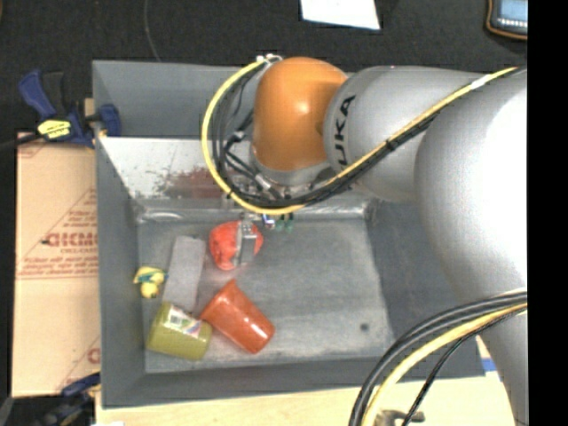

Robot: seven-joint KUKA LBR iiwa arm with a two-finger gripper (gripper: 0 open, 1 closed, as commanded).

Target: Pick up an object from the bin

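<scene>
The pincer (248,238) sits low by the bin's (373,264) back wall, against the right side of a red rounded lump (224,245). Whether it is apart or together I cannot tell. The lump has no clear long axis. Right of the pincer the floor is bare, and frontward of it an orange cup (238,319) lies tipped on its side.

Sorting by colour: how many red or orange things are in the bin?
2: a red lump mid-bin, and an orange cup on its side near the front. The arm may hide others.
</scene>
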